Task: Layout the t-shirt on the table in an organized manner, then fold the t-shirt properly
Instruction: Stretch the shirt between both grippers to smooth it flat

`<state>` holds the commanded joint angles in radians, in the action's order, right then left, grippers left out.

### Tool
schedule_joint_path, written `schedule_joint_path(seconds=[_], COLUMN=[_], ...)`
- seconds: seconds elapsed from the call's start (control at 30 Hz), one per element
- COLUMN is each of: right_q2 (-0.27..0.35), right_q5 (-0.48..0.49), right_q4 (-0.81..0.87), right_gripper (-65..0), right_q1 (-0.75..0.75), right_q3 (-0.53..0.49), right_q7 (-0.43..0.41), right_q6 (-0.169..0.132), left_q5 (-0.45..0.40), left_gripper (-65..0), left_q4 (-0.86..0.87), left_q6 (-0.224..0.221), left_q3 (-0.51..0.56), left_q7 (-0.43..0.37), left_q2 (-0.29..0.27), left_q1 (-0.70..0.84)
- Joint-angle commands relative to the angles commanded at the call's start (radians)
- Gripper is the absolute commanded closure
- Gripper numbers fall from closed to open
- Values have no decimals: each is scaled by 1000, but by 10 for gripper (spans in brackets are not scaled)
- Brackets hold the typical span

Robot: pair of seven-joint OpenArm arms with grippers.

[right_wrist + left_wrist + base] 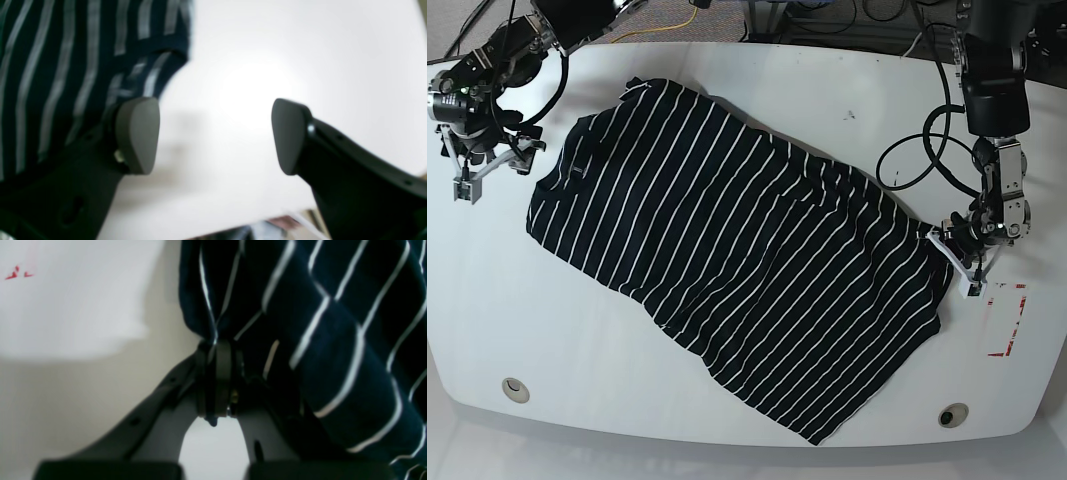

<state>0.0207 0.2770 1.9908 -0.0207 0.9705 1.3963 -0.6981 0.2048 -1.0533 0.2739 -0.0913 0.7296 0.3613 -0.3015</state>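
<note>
The t-shirt (737, 250), dark with thin white stripes, lies spread flat and slanted across the white table (577, 350). My left gripper (951, 250) is at the shirt's right edge. In the left wrist view, that gripper (218, 350) is shut on a pinched fold of the striped fabric (333, 340). My right gripper (489, 168) hovers over bare table just left of the shirt's upper left part. Seen from the right wrist, this gripper (215, 136) is open with nothing between its pads, and the shirt (66, 66) lies beside its left finger.
A red rectangular marking (1008, 320) sits on the table near the left gripper and shows faintly as the red marking (16, 273) in the left wrist view. Two small round holes (515, 388) (949, 414) lie along the front edge. Cables run behind the table's far edge.
</note>
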Motion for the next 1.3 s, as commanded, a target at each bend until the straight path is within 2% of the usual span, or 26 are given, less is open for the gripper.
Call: schedule_joint_path(seconds=[0.27, 0.57, 0.67, 0.93, 1.0, 1.07, 1.1, 1.13, 1.17, 1.2, 1.23, 1.27, 1.3], right_q2=[-9, -6, 11, 11, 11, 11, 11, 11, 11, 11, 12, 12, 12], right_q5=[18, 18, 18, 18, 18, 18, 18, 18, 18, 18, 18, 18, 18], right_q4=[-152, -264, -276, -278, -279, -279, -279, -279, -279, -279, -279, -279, -279], right_gripper=[-490, -490, -490, -484, -450, -361, -304, -217, -178, -90, -30, 0, 0], right_q1=[72, 78, 78, 78, 78, 78, 77, 75, 75, 74, 74, 74, 72], right_q3=[-114, -112, -117, -118, -120, -120, -120, -120, -120, -121, -123, -123, -129], right_q7=[0, 0, 0, 0, 0, 0, 0, 0, 0, 0, 0, 0, 0], right_q6=[0, 0, 0, 0, 0, 0, 0, 0, 0, 0, 0, 0, 0], left_q5=[0, -2, -2, 0, 0, 0, 0, 0, 0, 0, 0, 0, 0], left_gripper=[0, 0, 0, 0, 0, 0, 0, 0, 0, 0, 0, 0, 0], left_q4=[-107, -133, -135, -135, -135, -135, -135, -135, -135, -135, -135, -135, -137], left_q6=[0, 0, 0, 0, 0, 0, 0, 0, 0, 0, 0, 0, 0], left_q3=[0, 0, 0, 0, 0, 0, -2, -2, -2, -2, -2, -3, -11], left_q7=[0, 0, 0, 0, 0, 0, 0, 0, 0, 0, 0, 0, 0], left_q2=[11, 11, 11, 29, 29, 29, 29, 29, 29, 29, 29, 29, 29], left_q1=[40, 51, 51, 63, 63, 63, 63, 63, 63, 63, 63, 63, 63])
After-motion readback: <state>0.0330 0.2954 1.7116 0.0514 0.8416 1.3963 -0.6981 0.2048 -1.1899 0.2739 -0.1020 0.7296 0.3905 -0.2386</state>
